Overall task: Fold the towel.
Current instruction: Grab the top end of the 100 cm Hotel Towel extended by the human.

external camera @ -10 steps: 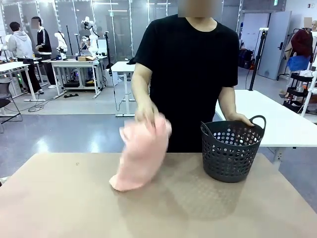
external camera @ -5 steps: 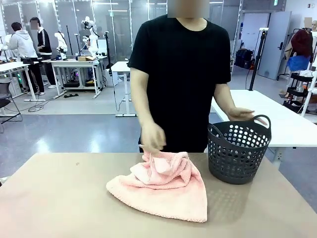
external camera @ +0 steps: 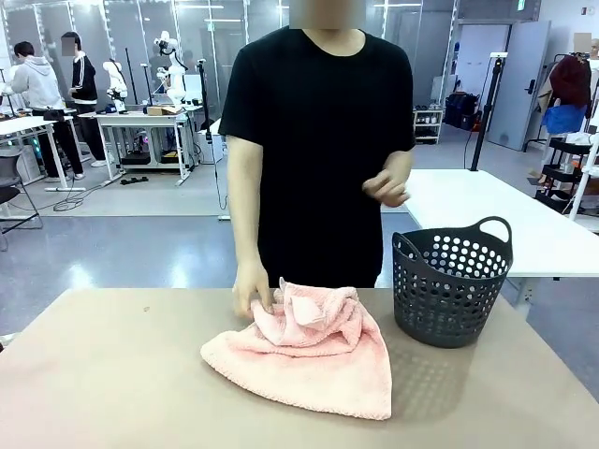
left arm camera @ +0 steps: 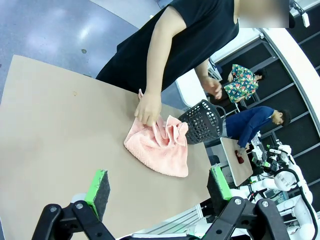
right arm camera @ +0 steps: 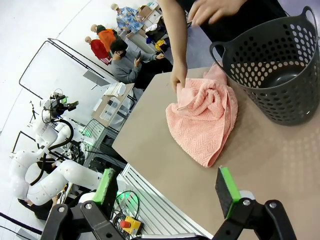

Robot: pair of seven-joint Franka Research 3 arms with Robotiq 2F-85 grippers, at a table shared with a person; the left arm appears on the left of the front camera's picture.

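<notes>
1. The table [external camera: 103, 374] spreads its tan top across the front view, with the towel at its middle and a basket toward your robot's right.
2. A person [external camera: 318, 140] in a black shirt stands at the far edge, facing the robot.
3. The towel [external camera: 309, 360] lies in a loose heap on the table, nearer the far edge. It is bunched into folds on the person's side and flattens toward you, ending in a corner on the robot's right. It sits just beside the basket, but you cannot tell whether the two touch. Expect it to be light, soft and limp: it should sag from any hold, drape rather than keep a shape, and grip well against the pads. The flat near hem and that free corner look like your best holds. Pinch a single layer there, away from the crumpled folds.
4. The basket [external camera: 449, 290], dark, perforated and two-handled, stands upright with nothing showing inside it.
5. The left gripper [left arm camera: 157, 172] has its jaws spread wide and holds nothing, poised over the near side of the table, well short of the towel. The right gripper [right arm camera: 166, 177] is likewise wide apart and bare, looking across at the towel and basket.
6. One hand [external camera: 251, 297] of the person rests on the bunched far end, on the robot's left. The other hand [external camera: 386, 187] is raised at chest height.
</notes>
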